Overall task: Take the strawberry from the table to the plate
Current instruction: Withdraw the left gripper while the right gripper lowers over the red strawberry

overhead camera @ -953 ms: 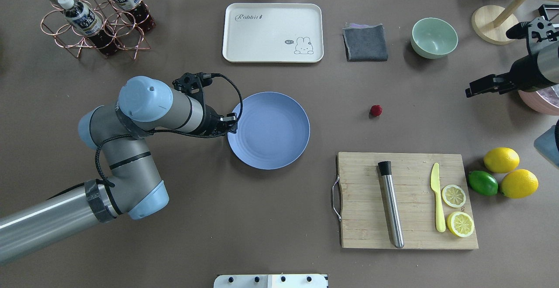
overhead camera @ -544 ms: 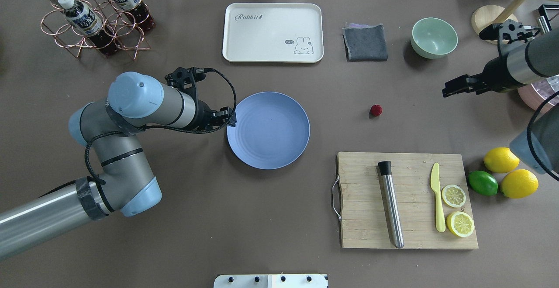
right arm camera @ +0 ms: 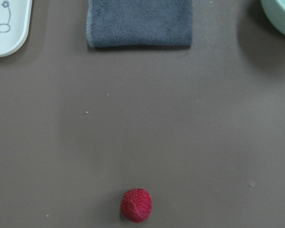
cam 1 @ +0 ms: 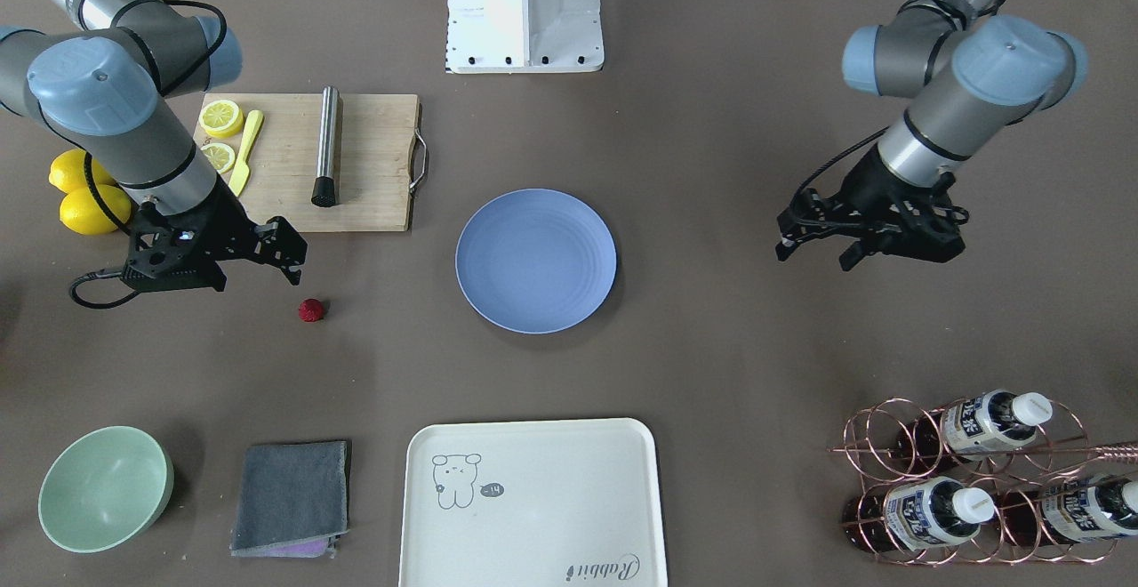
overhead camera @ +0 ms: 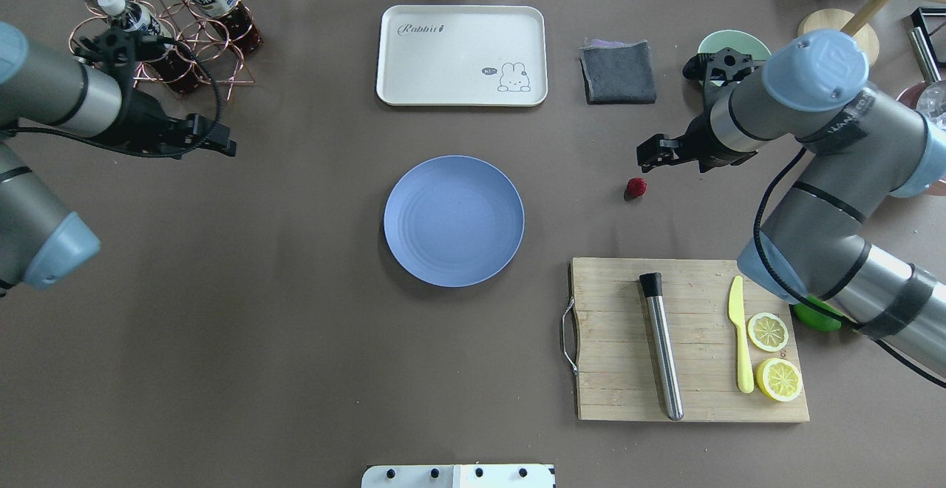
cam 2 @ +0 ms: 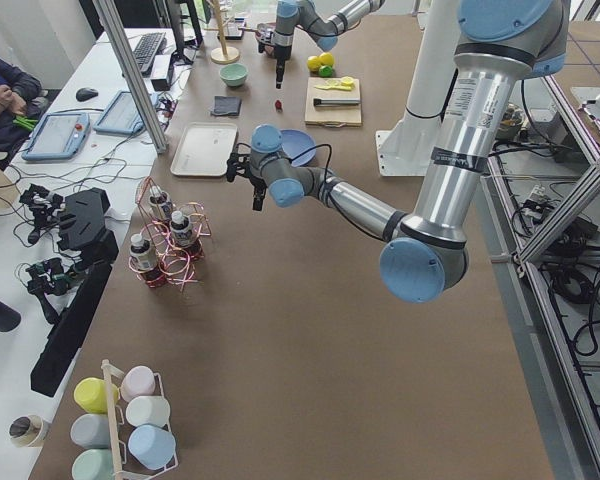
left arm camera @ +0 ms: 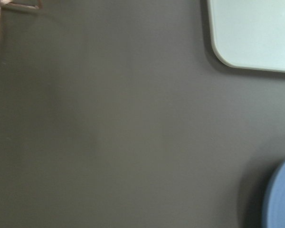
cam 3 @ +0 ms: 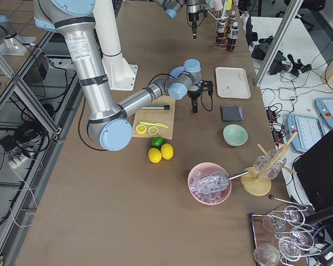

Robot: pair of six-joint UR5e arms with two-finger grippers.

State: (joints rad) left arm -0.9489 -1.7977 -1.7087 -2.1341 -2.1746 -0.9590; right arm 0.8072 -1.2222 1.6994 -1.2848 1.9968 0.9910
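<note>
The strawberry point(overhead camera: 635, 188) is seen lying on the bare table point(overhead camera: 295, 325), well apart from the blue plate point(overhead camera: 454, 220), on the plate's right in the overhead view. It sits between the grey cloth point(overhead camera: 618, 72) and the wooden cutting board point(overhead camera: 687, 340) and touches neither. In the right wrist view it shows at bottom centre, upright enough, with a bumpy skin.

Handling, judged: very light, small and roundish, so it is likely to roll or squirt out if pinched off centre. The skin is probably soft or slightly yielding, so only a gentle squeeze is called for. It should be taken across its widest middle from straight above, with the fingertips brought low, close to the table, 1 on each side. Nothing stands near enough to get in the way.

The right gripper point(cam 1: 260, 271) is held above the table just beside the strawberry, on the cutting-board side, without touching it. Its 2 fingers appear parted, wider than the berry, and nothing is held between them. A short shift over the berry and a descent are judged to be needed first.

The left gripper point(cam 1: 816, 253) hangs well away on the other side of the plate, near the copper bottle rack point(overhead camera: 159, 44). Its 2 fingers look spread and empty. Only bare table, a tray corner, the plate's edge and a bit of the copper rack are shown in its wrist view.

The plate is empty; the pick is not yet made.
</note>
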